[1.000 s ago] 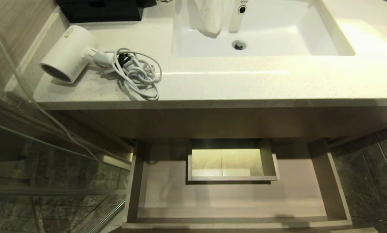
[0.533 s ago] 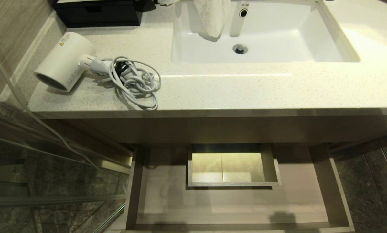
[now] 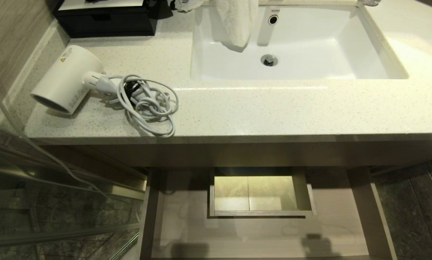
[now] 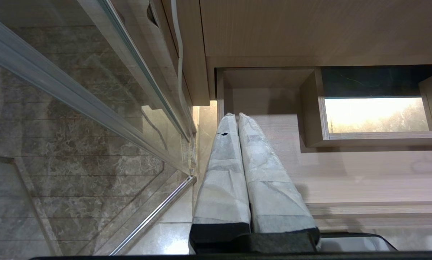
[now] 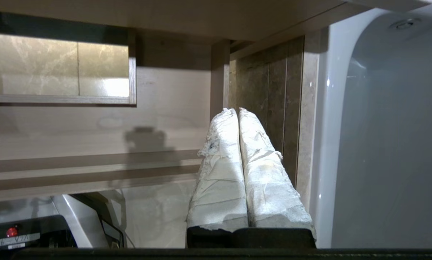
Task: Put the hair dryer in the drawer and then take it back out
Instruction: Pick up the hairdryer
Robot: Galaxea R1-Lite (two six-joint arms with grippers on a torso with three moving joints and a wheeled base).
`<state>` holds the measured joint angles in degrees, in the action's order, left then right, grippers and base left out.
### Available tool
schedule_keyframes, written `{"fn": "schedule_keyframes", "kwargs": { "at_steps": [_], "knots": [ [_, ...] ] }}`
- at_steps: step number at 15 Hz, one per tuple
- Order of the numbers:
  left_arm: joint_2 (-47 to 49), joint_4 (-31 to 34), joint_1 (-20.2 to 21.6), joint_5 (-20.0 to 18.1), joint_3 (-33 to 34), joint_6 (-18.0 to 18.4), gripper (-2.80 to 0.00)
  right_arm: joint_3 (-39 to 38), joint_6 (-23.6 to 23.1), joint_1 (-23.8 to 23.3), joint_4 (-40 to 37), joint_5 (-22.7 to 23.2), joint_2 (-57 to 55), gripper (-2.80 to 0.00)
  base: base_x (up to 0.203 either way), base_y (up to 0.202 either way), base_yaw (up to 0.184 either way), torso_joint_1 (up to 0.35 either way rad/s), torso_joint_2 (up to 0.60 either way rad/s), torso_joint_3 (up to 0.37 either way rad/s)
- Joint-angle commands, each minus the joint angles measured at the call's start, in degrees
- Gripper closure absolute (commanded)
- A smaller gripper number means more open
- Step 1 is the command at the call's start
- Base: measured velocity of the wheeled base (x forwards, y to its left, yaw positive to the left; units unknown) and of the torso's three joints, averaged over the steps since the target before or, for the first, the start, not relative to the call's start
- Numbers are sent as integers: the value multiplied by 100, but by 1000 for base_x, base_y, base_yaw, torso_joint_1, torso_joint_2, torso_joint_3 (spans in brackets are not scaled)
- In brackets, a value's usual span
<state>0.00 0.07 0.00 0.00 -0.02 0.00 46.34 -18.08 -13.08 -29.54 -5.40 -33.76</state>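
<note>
Head view: the hair dryer [image 3: 67,80] lies on its side on the countertop [image 3: 273,108], left of the sink [image 3: 382,54], its cord [image 3: 147,103] coiled beside it; the drawer [image 3: 259,231] stands pulled out below. Left wrist view: the left gripper [image 4: 237,116] hangs above the drawer's left part, fingers pressed together, empty. Right wrist view: the right gripper [image 5: 236,111] is near the drawer's right wall, also pinched together, empty.

My head camera has tipped back, so the vanity counter [image 3: 273,112], hair dryer [image 3: 66,79] and sink [image 3: 309,47] sit lower in my view, and the open drawer's [image 3: 360,202] front edge has dropped out of sight.
</note>
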Motion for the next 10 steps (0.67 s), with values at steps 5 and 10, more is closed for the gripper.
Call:
{"fn": "schedule_keyframes", "kwargs": {
  "at_steps": [5, 10],
  "knots": [
    [0, 1, 0, 0, -6, 0, 0, 42, -3, -45, 45, -5, 36, 0, 0, 0, 0, 0, 0, 0],
    [0, 1, 0, 0, 2, 0, 0, 68, 23, -54, 35, -14, 62, 0, 0, 0, 0, 0, 0, 0]
  ]
}}
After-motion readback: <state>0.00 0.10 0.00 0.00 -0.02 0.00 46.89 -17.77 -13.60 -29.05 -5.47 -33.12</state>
